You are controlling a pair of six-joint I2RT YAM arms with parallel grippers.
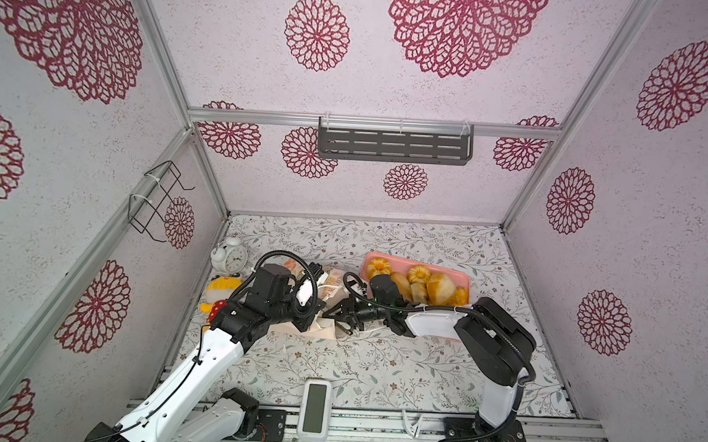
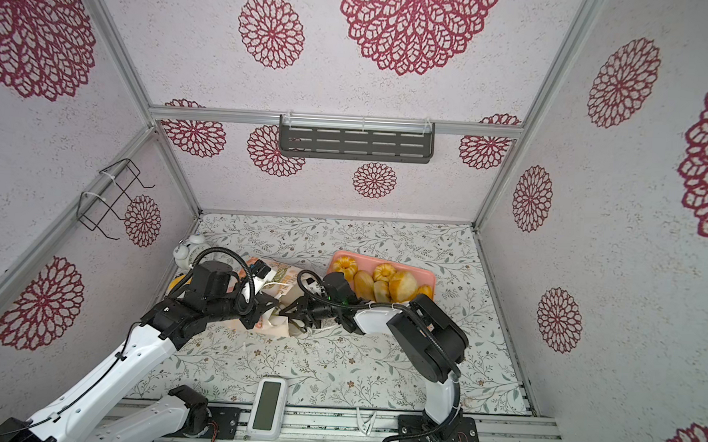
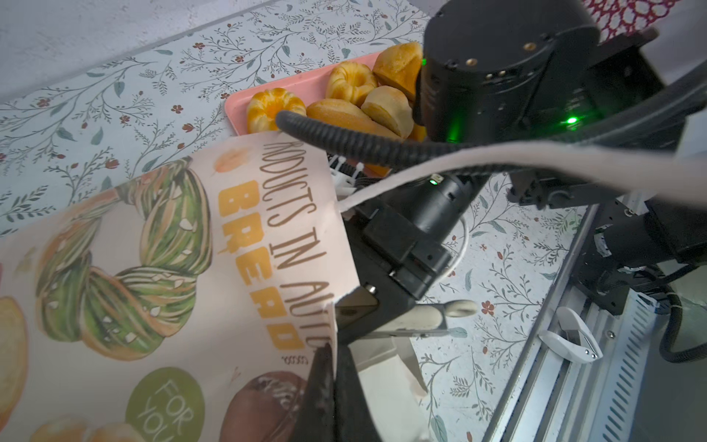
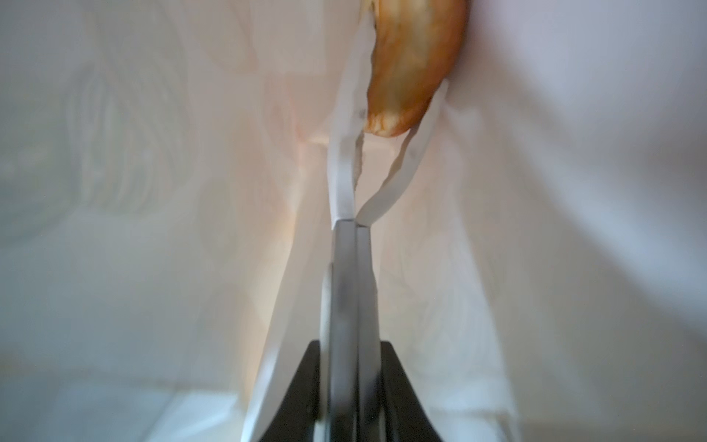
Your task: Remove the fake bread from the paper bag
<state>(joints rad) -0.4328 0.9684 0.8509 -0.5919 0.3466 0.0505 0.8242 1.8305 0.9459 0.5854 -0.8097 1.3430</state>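
Our left claw (image 3: 332, 358) pinches the rim of the bag (image 3: 153, 268), nine o'clock from the tray (image 1: 451, 273). Our right claw (image 4: 355, 225), closed on tongs, holds their jaws inside at the tip of a bread (image 4: 413, 69): likely light, stiff, slippery; we'd grip its middle.

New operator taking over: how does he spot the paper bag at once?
On the floral table, look between the alarm clock and the pink tray. The paper bag lies there, the only cream thing, printed with breads and an orange BREAD.
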